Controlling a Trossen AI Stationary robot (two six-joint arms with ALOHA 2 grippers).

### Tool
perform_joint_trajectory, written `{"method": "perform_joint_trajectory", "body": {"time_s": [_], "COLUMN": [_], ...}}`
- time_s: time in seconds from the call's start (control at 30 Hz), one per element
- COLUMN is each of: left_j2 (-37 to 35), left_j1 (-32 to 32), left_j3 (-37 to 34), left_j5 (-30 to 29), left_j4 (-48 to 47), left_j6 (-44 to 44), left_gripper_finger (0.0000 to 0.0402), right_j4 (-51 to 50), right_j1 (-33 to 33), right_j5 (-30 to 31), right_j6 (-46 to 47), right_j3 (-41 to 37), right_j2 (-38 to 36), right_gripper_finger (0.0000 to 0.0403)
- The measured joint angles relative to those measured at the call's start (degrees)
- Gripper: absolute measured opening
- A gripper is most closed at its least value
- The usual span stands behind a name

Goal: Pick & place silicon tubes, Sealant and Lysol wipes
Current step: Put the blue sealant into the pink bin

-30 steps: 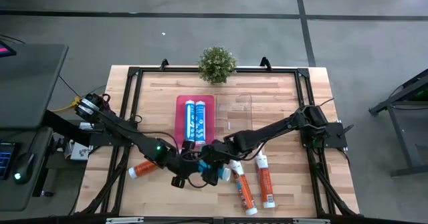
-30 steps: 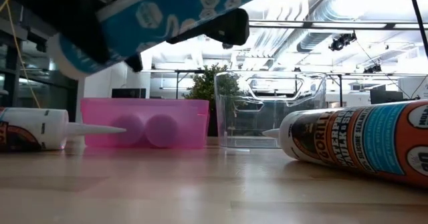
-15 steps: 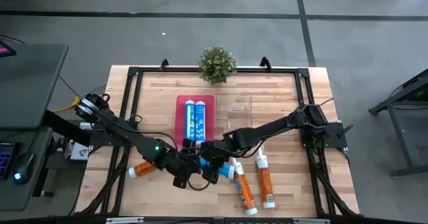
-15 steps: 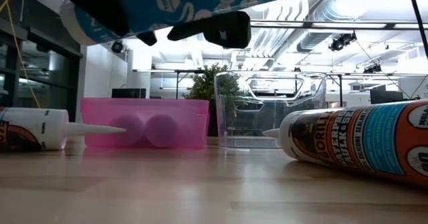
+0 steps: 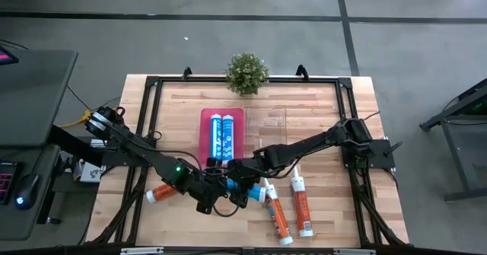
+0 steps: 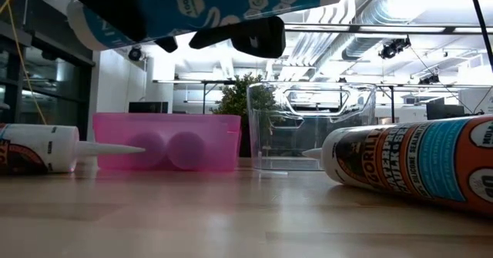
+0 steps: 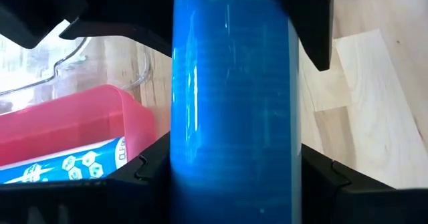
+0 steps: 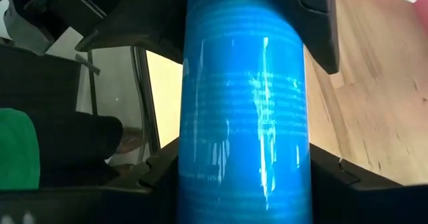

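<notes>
Two pincers met on one blue silicone tube [image 5: 242,188], held above the surface just in front of the pink bin [image 5: 222,135]. The left pincer [image 5: 218,191] stayed clamped on it while the right pincer [image 5: 242,180] had been closing around it, likely a handover toward binning.

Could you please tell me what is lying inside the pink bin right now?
Two blue-and-white tubes lie side by side, lengthwise, in the pink bin. Whatever might lie beneath them is covered.
</notes>
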Motion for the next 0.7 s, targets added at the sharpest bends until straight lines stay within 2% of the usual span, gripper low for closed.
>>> {"method": "perform_joint_trajectory", "body": {"time_s": [0.4,0.47,0.6,0.7], "left_j2": [-0.1,-0.1,-0.2,-0.2], "left_j1": [0.2,0.2,0.3,0.3], "left_j3": [0.0,0.0,0.1,0.1], "left_j5": [3.0,3.0,2.9,3.1], "left_j4": [-0.3,-0.4,-0.4,-0.4], "left_j6": [0.8,0.8,0.8,0.8], "left_gripper_finger": [0.0193,0.0224,0.0335,0.0384], "right_j4": [0.0,0.1,0.1,0.0], "right_j1": [0.0,0.0,0.0,0.0], "right_j5": [0.4,0.4,0.7,0.6], "right_j6": [0.4,0.2,0.0,0.0], "right_j3": [0.0,0.0,0.0,0.0], "right_j2": [0.1,0.1,0.1,0.1], "right_gripper_finger": [0.0205,0.0205,0.0204,0.0204]}}
